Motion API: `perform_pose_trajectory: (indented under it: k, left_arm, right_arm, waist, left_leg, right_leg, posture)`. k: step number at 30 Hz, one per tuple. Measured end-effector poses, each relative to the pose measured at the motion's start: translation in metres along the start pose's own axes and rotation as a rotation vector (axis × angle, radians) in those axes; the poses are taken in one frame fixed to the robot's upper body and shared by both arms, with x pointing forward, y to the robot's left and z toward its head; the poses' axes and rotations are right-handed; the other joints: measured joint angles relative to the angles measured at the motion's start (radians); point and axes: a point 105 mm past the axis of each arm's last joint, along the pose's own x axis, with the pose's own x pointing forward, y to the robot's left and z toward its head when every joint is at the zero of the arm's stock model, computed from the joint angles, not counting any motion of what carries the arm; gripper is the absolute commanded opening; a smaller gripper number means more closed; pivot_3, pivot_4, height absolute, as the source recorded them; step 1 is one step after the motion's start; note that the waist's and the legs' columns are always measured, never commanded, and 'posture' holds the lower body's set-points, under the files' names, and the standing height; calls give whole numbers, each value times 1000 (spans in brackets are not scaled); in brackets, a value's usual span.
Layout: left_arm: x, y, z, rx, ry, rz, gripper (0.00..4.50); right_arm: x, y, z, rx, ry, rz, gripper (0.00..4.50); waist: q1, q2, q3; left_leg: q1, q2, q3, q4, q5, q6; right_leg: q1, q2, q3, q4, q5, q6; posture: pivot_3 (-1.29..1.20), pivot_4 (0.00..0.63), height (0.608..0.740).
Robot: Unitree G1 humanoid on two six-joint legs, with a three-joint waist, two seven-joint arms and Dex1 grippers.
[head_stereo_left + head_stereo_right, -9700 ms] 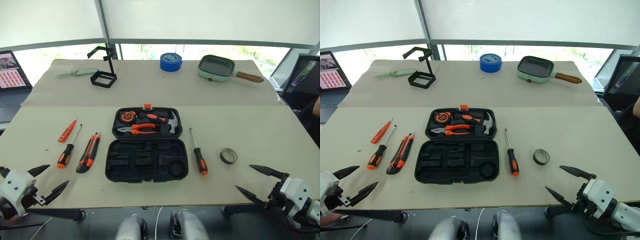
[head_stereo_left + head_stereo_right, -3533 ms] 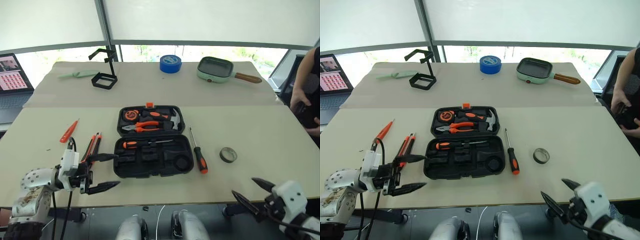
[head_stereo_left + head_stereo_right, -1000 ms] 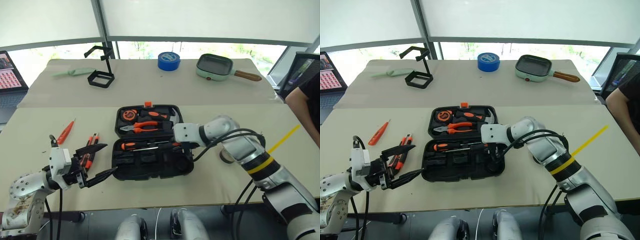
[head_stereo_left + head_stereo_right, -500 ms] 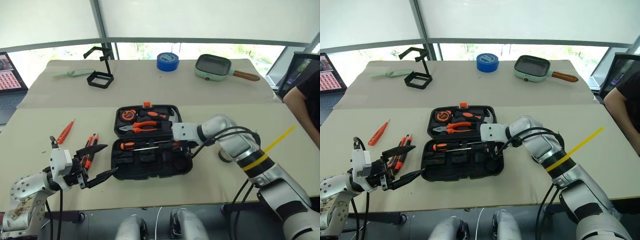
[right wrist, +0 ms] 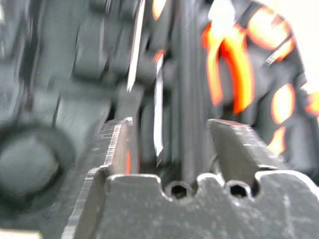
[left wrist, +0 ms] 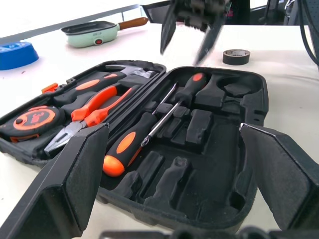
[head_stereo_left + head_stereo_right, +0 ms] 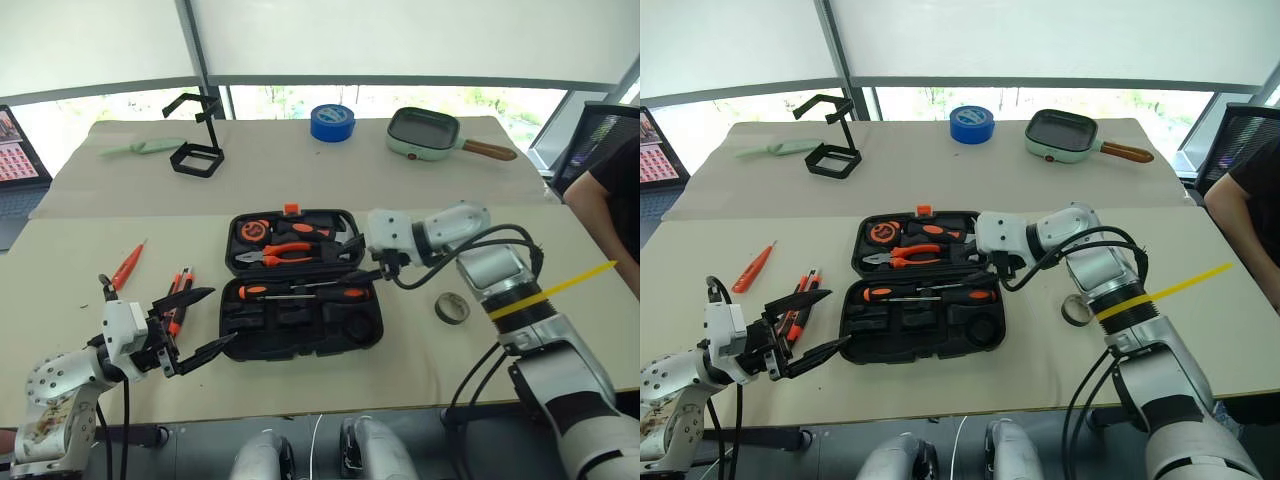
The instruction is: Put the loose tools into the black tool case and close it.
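Right tool [image 7: 365, 262] above crosswise screwdrivers [image 7: 300, 292]

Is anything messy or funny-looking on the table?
Nothing looks broken or spilled. Some tools just lie outside the open black tool case: an orange screwdriver and utility knife on its left, a small tape roll on its right.

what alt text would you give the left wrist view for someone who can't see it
An open black tool case lies between the left gripper's wide-open jaws, two black-and-orange screwdrivers in its near half, pliers and a tape measure in the far half. The right gripper hangs above; a dark tape roll sits beyond.
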Motion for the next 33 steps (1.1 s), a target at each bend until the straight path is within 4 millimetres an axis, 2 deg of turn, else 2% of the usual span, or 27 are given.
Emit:
perform_pose_trajectory:
  k: [4,5,10,14,25,27,32,33]
  left_arm:
    - [-3,-1,-2,-3,6,14,4500]
    - [-4,-1,-3,-6,10,17,4500]
    - [-6,-2,-4,-10,17,23,4500]
    - [-14,2,-8,-11,82,43,4500]
    - [-21,2,-11,-19,105,74,4500]
    - [-21,1,-10,-18,105,78,4500]
    - [-25,3,-9,-26,90,119,4500]
    - [-29,5,-9,-27,89,141,4500]
  right_arm:
    - [15,5,-7,38,-24,3,134]
    - [20,7,-12,51,-20,-6,29]
    - [40,19,-29,110,-10,2,29]
    - [44,20,-31,88,-10,-13,29]
    - [54,21,-40,-13,22,-45,29]
    - [56,20,-38,-33,15,-58,29]
    - [49,21,-30,0,-89,-76,29]
    - [45,21,-25,27,-136,-79,300]
  waist:
    - [4,0,0]
    - [4,0,0]
    - [6,0,0]
    - [4,1,0]
    - [1,0,-1]
    - [-4,-2,-2]
    - [-2,-1,-2]
    - [-1,0,-1]
  left_leg:
    - [0,0,0,0,0,0]
    - [0,0,1,1,0,0]
    - [-1,0,1,0,0,0]
    - [0,0,1,0,0,-1]
    - [2,0,1,0,-1,-2]
    - [3,1,2,0,-4,-10]
    - [2,1,1,0,-3,-12]
    - [2,1,0,0,-2,-11]
  right_leg:
    - [0,0,0,0,0,0]
    - [0,-1,0,0,0,0]
    - [0,-1,0,0,0,0]
    - [0,0,0,0,0,0]
    - [1,0,1,0,-2,1]
    - [2,0,1,1,-3,4]
    - [0,0,0,2,-3,3]
    - [0,0,0,2,-3,3]
  posture:
    - [0,150,740]
    - [0,150,740]
    - [0,150,740]
    - [0,150,740]
    - [0,150,740]
    - [0,150,740]
    - [0,150,740]
    - [0,150,740]
